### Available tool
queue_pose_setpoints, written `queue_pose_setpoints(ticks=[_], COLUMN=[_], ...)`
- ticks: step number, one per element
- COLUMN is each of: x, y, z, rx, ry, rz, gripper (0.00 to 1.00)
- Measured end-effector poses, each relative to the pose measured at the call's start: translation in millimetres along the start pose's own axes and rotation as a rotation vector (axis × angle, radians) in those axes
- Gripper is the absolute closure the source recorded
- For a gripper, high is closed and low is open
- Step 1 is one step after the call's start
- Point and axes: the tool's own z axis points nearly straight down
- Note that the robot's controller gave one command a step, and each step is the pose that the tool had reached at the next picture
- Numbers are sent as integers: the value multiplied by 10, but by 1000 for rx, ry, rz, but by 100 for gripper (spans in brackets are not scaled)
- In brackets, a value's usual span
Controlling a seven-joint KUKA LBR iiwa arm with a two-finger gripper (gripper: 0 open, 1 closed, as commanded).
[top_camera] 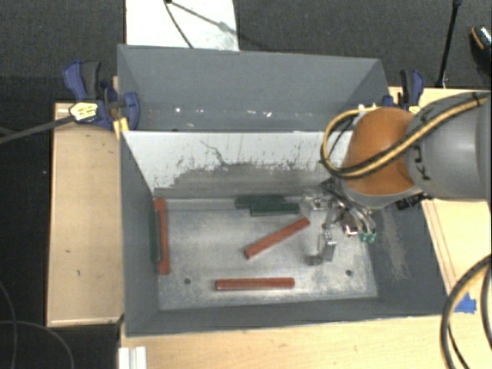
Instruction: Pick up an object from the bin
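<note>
Approach step; pincer low, centre-right of frame, beside slanted red-brown bar; apart or together, cannot tell; next: straddle bar, clamp.

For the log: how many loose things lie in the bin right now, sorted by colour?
Red-brown sticks: 3 (at left, upright in the view; centre, slanted; at front, lying crosswise)
Dark green sticks: 3 (at left, alongside the red-brown one; two at back, centre)
Total: 6
</note>
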Motion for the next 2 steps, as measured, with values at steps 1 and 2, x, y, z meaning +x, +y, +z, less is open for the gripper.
queue_pose_setpoints(ticks=[1,2], x=[-163,-157], y=[614,572], z=[-48,-50], rx=[-1,2], ry=[-10,-9], rz=[-36,-32], gripper=[0,100])
